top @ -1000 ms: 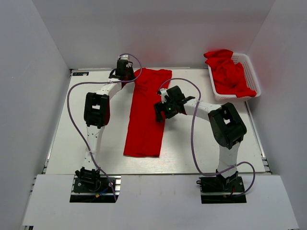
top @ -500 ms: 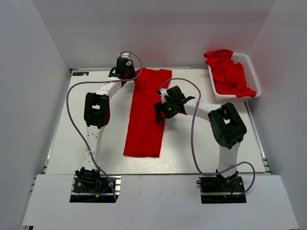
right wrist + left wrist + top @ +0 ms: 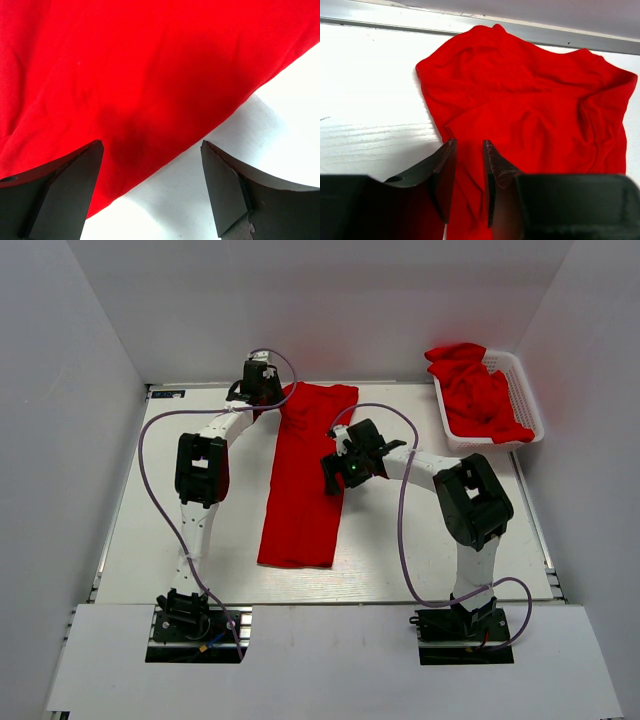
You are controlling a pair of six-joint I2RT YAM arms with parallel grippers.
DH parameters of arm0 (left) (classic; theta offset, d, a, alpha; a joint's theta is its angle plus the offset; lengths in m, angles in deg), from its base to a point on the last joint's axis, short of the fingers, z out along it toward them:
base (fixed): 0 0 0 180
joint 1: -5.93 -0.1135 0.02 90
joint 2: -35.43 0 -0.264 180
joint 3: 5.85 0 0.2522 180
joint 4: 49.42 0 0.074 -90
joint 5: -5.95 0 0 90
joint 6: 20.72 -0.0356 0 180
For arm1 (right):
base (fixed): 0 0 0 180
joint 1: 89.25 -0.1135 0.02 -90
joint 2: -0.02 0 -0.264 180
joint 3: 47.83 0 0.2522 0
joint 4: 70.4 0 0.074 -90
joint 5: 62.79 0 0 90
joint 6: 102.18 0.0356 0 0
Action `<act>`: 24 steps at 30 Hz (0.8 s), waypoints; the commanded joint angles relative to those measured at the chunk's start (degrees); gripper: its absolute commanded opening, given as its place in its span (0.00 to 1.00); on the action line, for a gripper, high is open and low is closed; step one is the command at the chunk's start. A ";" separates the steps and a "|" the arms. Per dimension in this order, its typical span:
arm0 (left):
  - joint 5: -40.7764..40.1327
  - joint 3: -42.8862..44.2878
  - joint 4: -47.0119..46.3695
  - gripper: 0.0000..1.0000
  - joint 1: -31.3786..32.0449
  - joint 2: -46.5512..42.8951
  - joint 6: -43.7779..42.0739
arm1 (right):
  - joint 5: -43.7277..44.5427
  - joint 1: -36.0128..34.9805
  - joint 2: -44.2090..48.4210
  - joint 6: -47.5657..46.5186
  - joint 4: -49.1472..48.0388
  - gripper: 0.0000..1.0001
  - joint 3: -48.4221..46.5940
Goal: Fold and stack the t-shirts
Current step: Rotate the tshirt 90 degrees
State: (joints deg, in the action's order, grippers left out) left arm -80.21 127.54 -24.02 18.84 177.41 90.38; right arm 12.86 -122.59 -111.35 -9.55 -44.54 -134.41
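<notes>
A red t-shirt [image 3: 300,490] lies on the white table, folded lengthwise into a long strip that runs from the back edge toward the front. My left gripper [image 3: 266,398] is at its far left corner. In the left wrist view its jaws [image 3: 470,145] stand close together with rumpled red cloth [image 3: 530,100] between them. My right gripper [image 3: 338,480] hovers over the strip's right edge at mid-length. In the right wrist view it [image 3: 152,145] is wide open and empty, straddling the edge of the cloth [image 3: 125,65] and bare table.
A white lattice basket [image 3: 522,368] at the back right holds more crumpled red t-shirts [image 3: 475,390]. The back wall and the table's rear rail [image 3: 380,22] are just behind the left gripper. Bare table shows to the left and right of the strip.
The left gripper has opened slightly since one second ago. The shirt and the right arm look the same.
</notes>
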 commanded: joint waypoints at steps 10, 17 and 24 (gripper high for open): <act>0.92 2.01 -1.27 0.37 -0.25 0.24 2.27 | 0.99 0.38 -0.25 -0.18 1.35 0.84 -2.51; -2.07 2.09 -0.13 0.37 -0.25 0.24 2.28 | 0.73 0.21 -0.60 -0.87 1.44 0.84 -2.77; -1.99 1.57 -0.65 0.38 -0.25 0.24 2.28 | 0.73 0.21 -0.69 -0.53 1.09 0.84 -2.77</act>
State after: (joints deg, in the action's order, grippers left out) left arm -82.02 127.98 -23.89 18.84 178.50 92.43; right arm 13.58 -122.59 -111.88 -9.59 -43.23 -135.02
